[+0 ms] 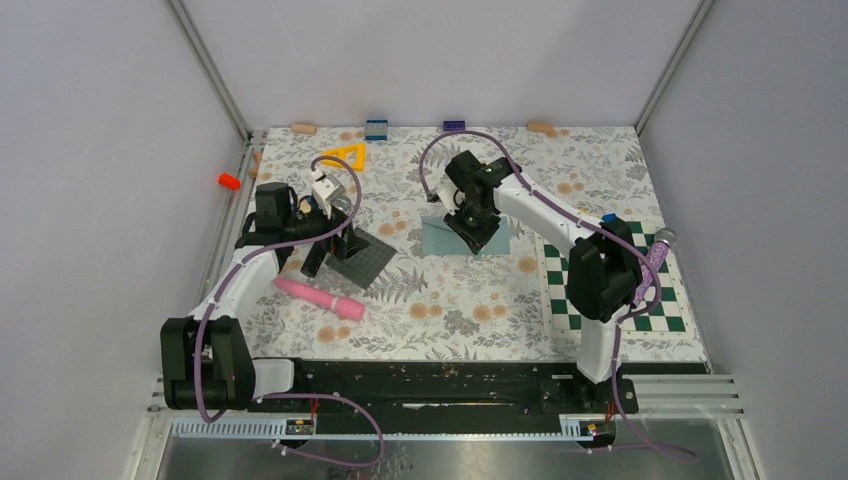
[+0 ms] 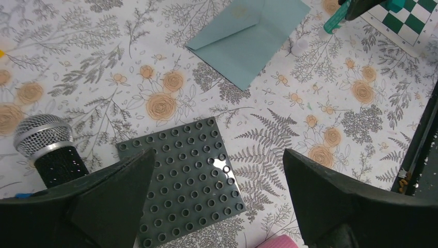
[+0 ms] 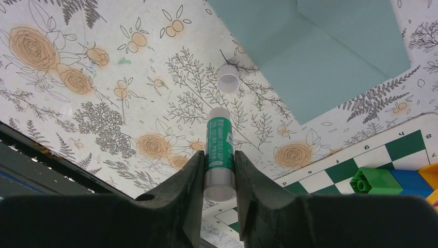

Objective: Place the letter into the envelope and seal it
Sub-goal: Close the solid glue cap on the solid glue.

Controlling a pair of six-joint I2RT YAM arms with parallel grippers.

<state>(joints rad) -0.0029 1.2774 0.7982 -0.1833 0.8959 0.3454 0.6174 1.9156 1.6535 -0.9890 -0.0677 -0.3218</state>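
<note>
Green glue stick (image 3: 219,150) pinched in downturned right fingers (image 3: 181,192).

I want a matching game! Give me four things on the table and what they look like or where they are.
1 glue stick
2 envelope
3 studded plate
4 white cap

A dark grey, below the open left fingers
B gripped between the right fingers
C teal-grey, flat on the flowery cloth
D lying loose near the envelope

Pairs: 1-B, 2-C, 3-A, 4-D
</note>
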